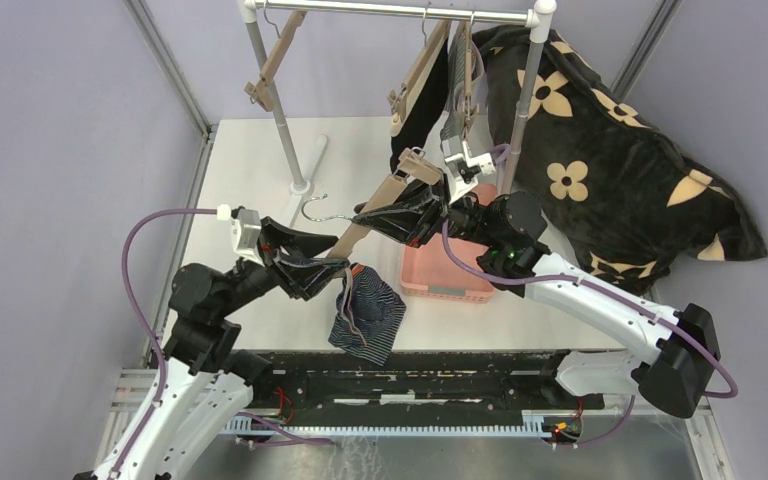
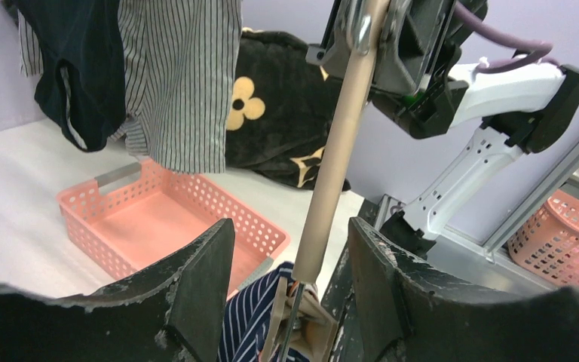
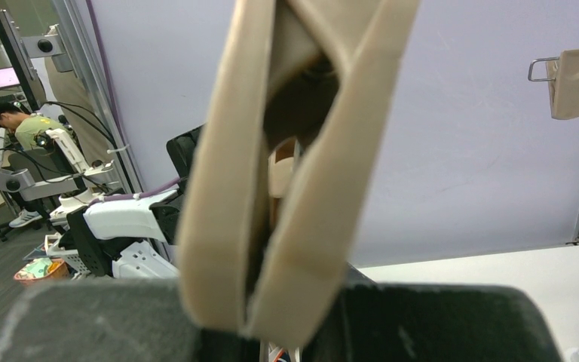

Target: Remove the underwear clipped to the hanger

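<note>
navy underwear (image 1: 370, 315) is dangling off the low end of the beige hanger (image 2: 338, 158), and it looks like it's caught in the clip (image 2: 301, 320) down there, over the near part of the table (image 1: 250, 170) and just beside the pink basket (image 1: 445, 285), not above it. The left tool (image 2: 290, 241) has its fingers apart, one on each side of that clip, and the right tool (image 1: 378, 212) is clamped on the hanger further up. My worry: if the left one closes a bit off the clip's levers it'll just pinch cloth or bar and nothing lets go. And if it does let go, the pair probably lands on the table edge or slides off the front. The hanger could also swivel in the right tool's grip under a tug. The black pair (image 2: 83, 83) and striped pair (image 2: 185, 83) hang further back, not done yet
</note>
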`<action>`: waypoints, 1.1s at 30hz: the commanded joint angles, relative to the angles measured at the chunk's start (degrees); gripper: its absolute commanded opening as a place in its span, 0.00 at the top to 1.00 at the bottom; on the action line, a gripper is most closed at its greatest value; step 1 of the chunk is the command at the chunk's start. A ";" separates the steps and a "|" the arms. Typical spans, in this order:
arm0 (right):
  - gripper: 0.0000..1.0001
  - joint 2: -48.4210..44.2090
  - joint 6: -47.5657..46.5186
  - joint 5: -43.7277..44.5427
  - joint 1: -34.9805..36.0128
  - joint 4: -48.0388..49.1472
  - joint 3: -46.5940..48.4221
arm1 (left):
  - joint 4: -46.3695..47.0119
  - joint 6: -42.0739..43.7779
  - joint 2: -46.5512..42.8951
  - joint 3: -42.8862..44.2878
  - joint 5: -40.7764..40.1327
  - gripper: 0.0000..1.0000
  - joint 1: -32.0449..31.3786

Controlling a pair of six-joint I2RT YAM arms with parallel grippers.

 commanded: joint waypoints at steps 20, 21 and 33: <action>0.99 -1.33 -3.80 5.09 0.48 1.17 3.65 | -9.47 5.74 -4.38 -0.53 0.07 0.39 -0.10; 0.99 -1.08 -3.63 5.09 0.48 1.60 3.78 | -9.25 5.73 -4.26 -0.65 0.01 0.40 -0.14; 0.99 0.72 -4.50 6.96 0.47 2.42 5.70 | -11.63 9.28 -3.03 1.25 -2.22 0.97 -0.17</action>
